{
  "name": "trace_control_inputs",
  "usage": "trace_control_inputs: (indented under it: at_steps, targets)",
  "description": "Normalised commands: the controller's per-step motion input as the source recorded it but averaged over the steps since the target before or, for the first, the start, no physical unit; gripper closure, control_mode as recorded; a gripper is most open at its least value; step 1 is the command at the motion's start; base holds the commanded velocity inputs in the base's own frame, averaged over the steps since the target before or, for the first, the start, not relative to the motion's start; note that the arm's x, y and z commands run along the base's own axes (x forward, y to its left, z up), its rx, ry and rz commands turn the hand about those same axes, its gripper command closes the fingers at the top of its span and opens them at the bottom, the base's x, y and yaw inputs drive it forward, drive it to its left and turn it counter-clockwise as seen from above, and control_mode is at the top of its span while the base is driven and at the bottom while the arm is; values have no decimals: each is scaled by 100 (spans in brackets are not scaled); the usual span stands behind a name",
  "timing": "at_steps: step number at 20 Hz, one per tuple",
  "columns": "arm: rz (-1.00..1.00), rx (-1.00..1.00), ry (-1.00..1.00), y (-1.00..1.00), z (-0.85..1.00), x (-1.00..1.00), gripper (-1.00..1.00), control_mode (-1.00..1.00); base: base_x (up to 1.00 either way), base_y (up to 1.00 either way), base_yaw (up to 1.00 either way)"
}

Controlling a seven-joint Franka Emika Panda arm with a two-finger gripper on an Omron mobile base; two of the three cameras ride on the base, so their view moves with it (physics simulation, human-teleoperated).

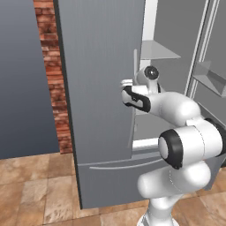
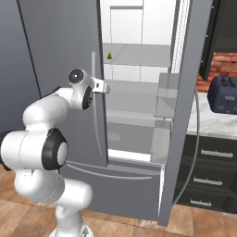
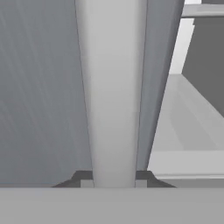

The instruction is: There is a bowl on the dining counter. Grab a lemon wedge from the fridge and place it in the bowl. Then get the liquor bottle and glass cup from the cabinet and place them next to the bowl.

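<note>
Pincer (image 3: 113, 181) is clamped narrow around left fridge door handle (image 3: 111, 96); right door (image 2: 185, 111) is open; lemon wedge (image 2: 109, 56) is seen on far shelf (image 2: 139, 58).

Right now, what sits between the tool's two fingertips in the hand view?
The left fridge door's handle, a pale upright bar, runs between the fingertips, which sit against its sides. The tool is closed around it.

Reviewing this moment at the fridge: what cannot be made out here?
- Lemon wedge: right base view, a tiny green speck on a shelf, too small to identify.
- Hand: hand view, its fingertips show on either side of the left door's handle; contact unclear.
- Fridge's left half: left base view, hidden by the left door.
- Toaster: right base view, cut by the right edge.
</note>
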Motion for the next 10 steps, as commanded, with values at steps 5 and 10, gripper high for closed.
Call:
trace_control_inputs:
  at_steps: [5, 10]
  targets:
    - [10, 0, 0, 72, -1, -12, 100, -100, 0, 0, 0]
    - [14, 0, 0, 97, 0, -46, 100, -100, 0, 0, 0]
